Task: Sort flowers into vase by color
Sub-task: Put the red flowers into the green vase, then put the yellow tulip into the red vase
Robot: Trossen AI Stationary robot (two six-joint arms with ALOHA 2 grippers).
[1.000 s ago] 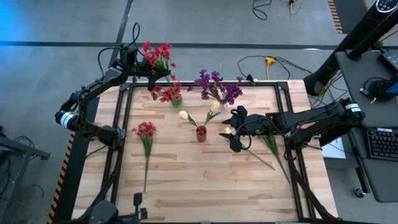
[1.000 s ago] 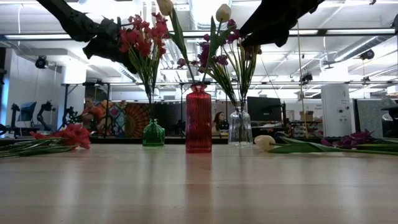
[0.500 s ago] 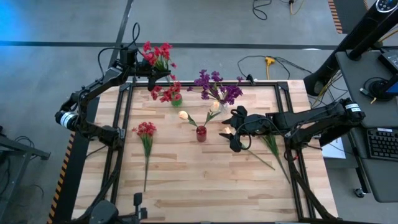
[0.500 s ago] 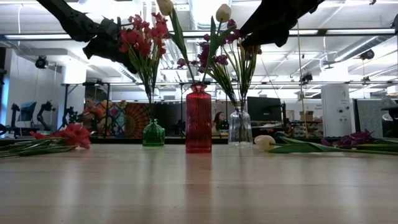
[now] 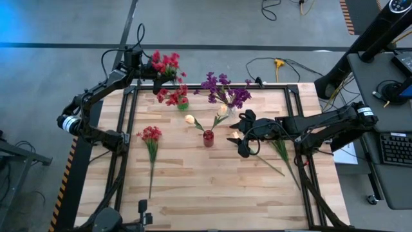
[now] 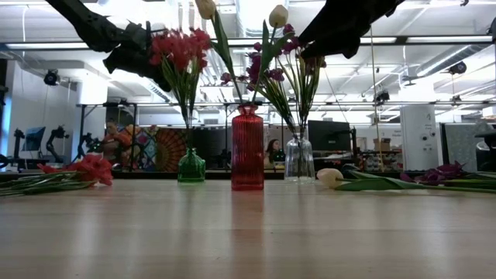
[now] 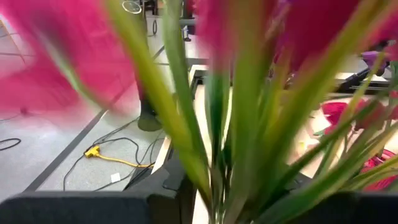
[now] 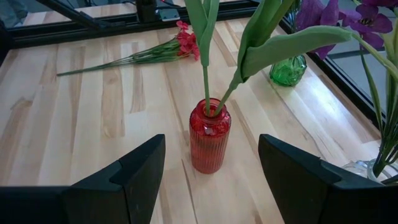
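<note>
- The left gripper (image 5: 149, 69) is beside a red sprig (image 5: 166, 62) that stands upright, its stem running down toward the green vase (image 5: 183, 103); I cannot tell whether the fingers clamp it.
- The right gripper (image 5: 243, 135) waits with fingers apart and empty, facing the red vase (image 8: 209, 135).
- Three vases: green, red and clear (image 6: 299, 158).
- One loose red sprig (image 5: 152, 138) lies lengthwise on the surface (image 5: 212, 187), nearer the left arm.

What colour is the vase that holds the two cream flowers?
Red, with vertical ribs: the red vase. It shows best in the right wrist view.
</note>
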